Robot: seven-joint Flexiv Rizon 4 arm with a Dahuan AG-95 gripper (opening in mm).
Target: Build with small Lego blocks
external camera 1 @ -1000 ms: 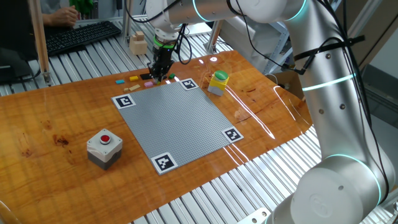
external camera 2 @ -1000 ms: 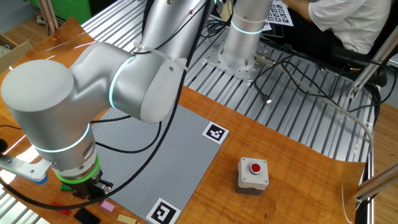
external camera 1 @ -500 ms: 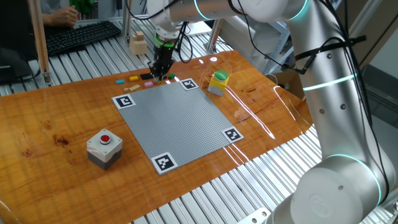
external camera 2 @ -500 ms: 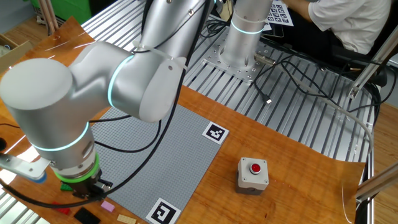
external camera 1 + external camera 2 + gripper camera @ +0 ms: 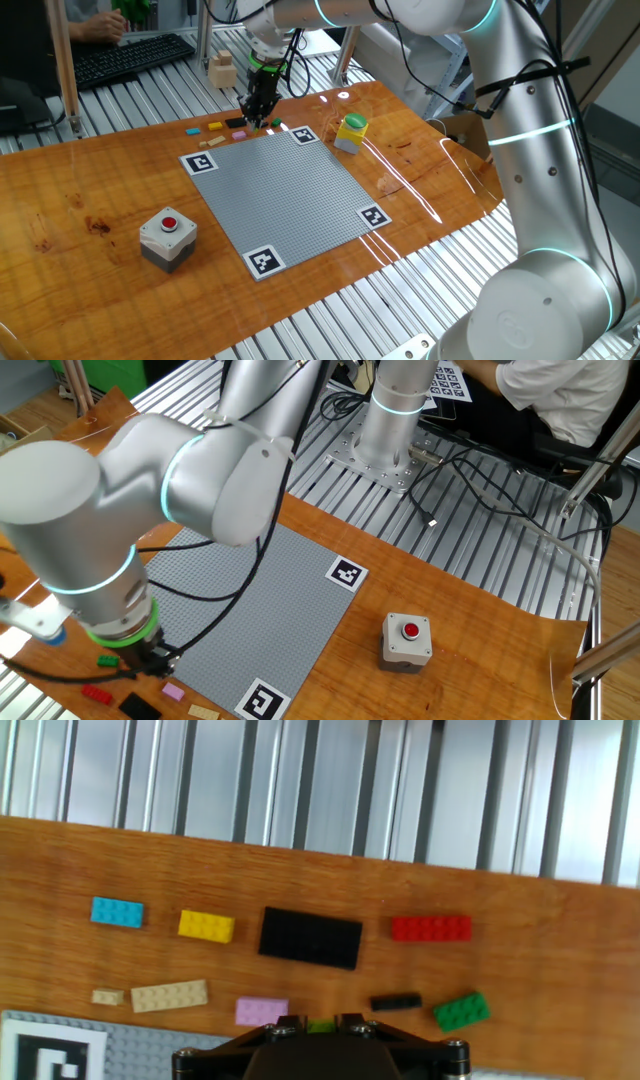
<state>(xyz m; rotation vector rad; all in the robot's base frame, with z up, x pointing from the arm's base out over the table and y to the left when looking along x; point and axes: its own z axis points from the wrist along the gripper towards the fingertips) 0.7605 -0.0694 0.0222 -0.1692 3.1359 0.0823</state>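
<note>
In the hand view my gripper is shut on a small yellow-green Lego brick that shows between its fingertips. Below it on the wooden table lie loose bricks: blue, yellow, a larger black one, red, a thin black one, green, pink and tan. In one fixed view the gripper hangs just above these bricks, at the far edge of the grey studded plate. In the other fixed view the gripper is beside the green brick.
A yellow-and-green capped grey box stands by the plate's far right corner. A grey box with a red button sits to the plate's left. A pale wooden block stands behind the table. A person sits at a keyboard.
The gripper has risen slightly above the loose bricks. The arm has shifted, uncovering the green and red bricks in the other fixed view.
</note>
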